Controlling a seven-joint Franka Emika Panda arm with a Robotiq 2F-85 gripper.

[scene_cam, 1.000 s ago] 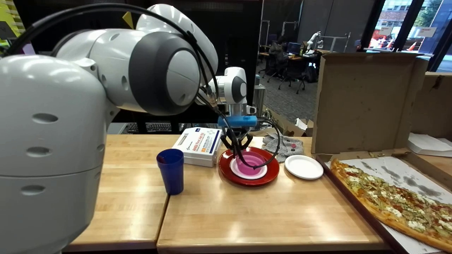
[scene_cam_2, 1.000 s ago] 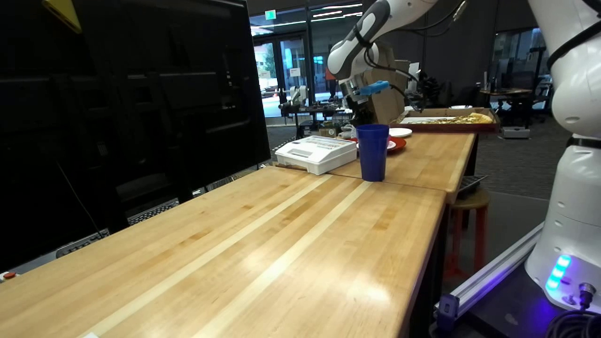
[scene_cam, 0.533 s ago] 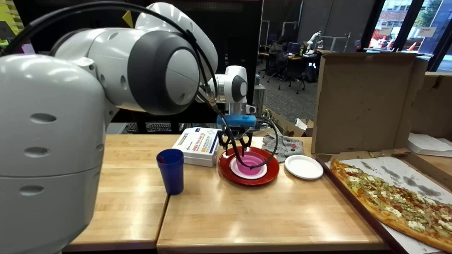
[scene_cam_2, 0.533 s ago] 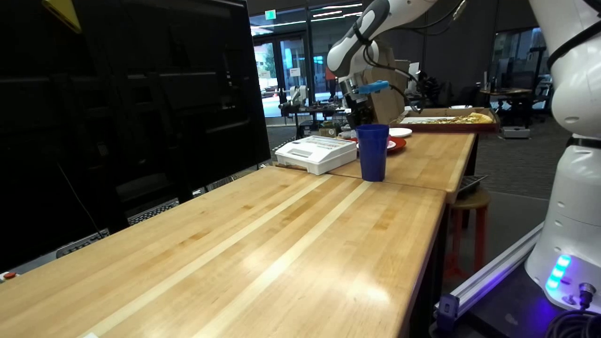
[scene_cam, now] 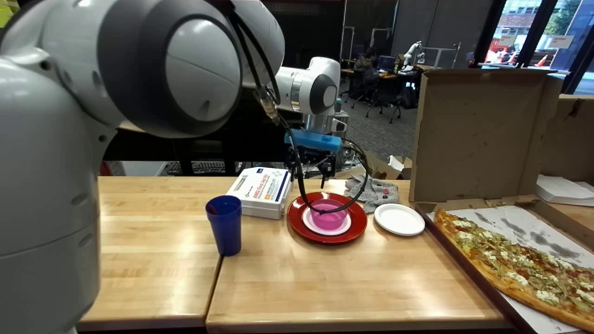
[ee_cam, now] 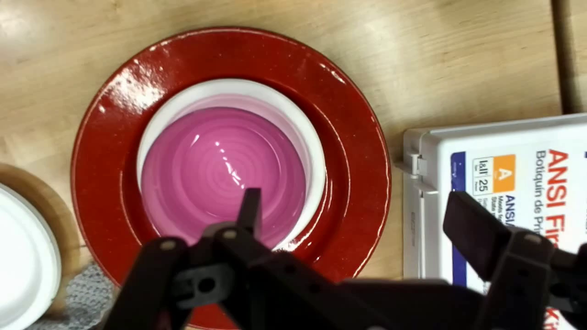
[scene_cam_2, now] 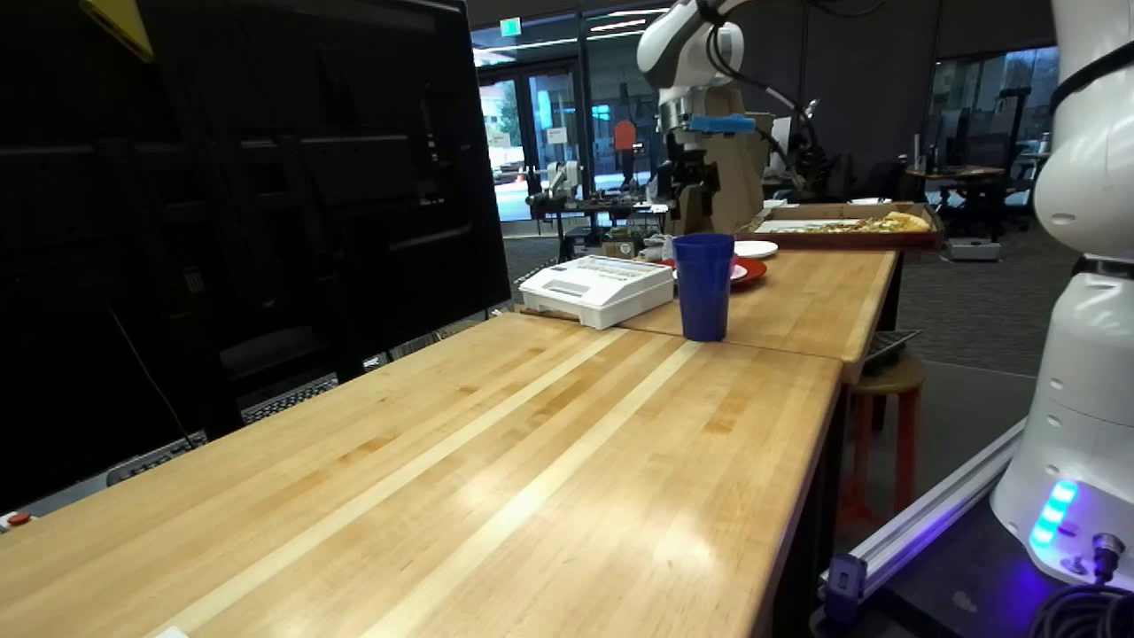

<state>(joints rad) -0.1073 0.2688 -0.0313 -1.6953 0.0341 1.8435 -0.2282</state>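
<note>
Over the table (scene_cam: pixel 352 287), arm (scene_cam: pixel 204 69) bent, wrist (scene_cam: pixel 320 83) pointing down. Beneath: red plate (ee_cam: pixel 367 160); on it, white plate (ee_cam: pixel 231 86); on that, bowl (ee_cam: pixel 220 160), below and apart from the claw (ee_cam: pixel 353 201), overlapped by one finger (ee_cam: pixel 250 208) in the wrist view; claw spread wide, holding nothing.

Wrist view: close, facing down past tool (ee_cam: pixel 358 214) onto bowl (ee_cam: pixel 222 169). Exterior view: raised, arm (scene_cam: pixel 153 69) near left, facing across surface (scene_cam: pixel 357 278). Exterior view: facing along surface, arm right, pizza (scene_cam_2: pixel 877 223) far. Both exterior views share cup (scene_cam_2: pixel 704 288); all share kit (ee_cam: pixel 518 176).
</note>
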